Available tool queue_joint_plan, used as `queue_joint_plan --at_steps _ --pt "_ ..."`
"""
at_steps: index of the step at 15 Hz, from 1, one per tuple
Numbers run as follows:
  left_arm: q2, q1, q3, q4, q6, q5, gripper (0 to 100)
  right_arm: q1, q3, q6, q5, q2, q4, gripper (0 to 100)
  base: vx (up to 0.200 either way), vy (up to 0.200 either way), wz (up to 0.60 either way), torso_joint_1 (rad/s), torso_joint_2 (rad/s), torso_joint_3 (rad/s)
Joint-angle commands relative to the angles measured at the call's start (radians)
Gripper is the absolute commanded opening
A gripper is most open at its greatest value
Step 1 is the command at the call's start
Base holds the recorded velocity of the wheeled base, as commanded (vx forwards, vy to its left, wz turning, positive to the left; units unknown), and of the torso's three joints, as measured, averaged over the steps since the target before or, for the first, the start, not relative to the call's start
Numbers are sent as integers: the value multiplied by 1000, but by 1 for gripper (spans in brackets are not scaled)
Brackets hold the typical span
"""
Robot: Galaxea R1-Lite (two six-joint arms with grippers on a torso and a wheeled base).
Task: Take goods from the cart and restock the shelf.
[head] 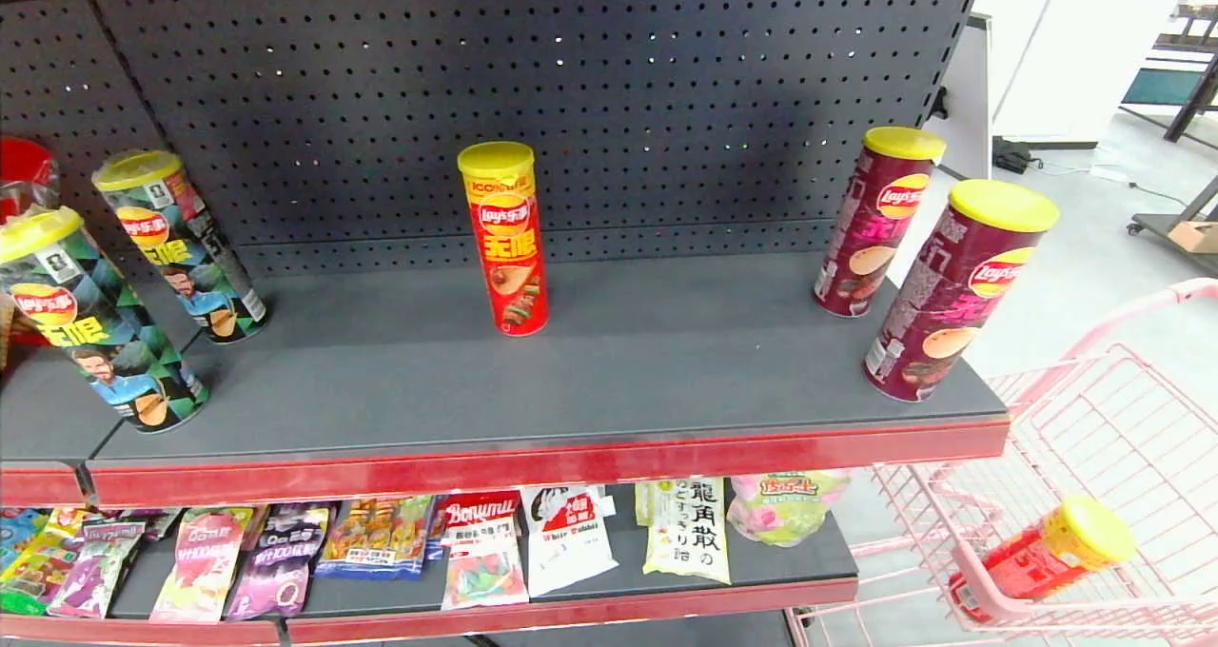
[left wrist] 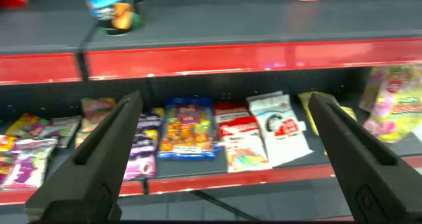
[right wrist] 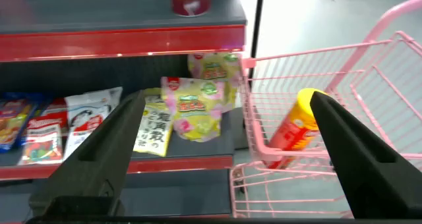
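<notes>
- Upper shelf (head: 571,381), middle: an upright red can (head: 504,238) with a yellow lid is standing alone, set back toward the pegboard panel (head: 571,86).
- Right end of that shelf: two maroon cans with yellow lids are standing upright near each other. The rear maroon can (head: 877,221) is sitting farther back, and the front maroon can (head: 956,290) is sitting by the front right corner.
- Left end: two teal cans are standing upright, the rear teal can (head: 181,245) behind the front teal can (head: 95,319).
- Below, the lower shelf (head: 761,561) is carrying a row of snack bags (head: 476,552) propped upright, side by side.
- Right of the shelving, the pink cart (head: 1094,419) is standing close beside the shelf end.
- Task item: the red can in the cart (head: 1042,552) is lying tilted in the basket, leaning against the wire wall, with its yellow lid at the higher end.
- Left gripper (left wrist: 224,105): the jaws are spread wide and holding nothing. It is hanging in front of the lower shelf, facing the snack bags, with the upper shelf's red edge above.
- Right gripper (right wrist: 227,102): the jaws are likewise spread wide and empty. It is hanging before the right end of the lower shelf and the cart's near side, well apart from the red can in the cart.
</notes>
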Motion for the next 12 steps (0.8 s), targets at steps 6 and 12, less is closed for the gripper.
queue_joint_plan --at_steps 6,12 --pt "-1 1 0 -1 0 0 100 0 0 0 1 0 0 100 0 -200 0 5 2 2" --pt "-1 1 0 -1 0 0 100 0 0 5 1 0 0 100 0 0 -100 0 1 0"
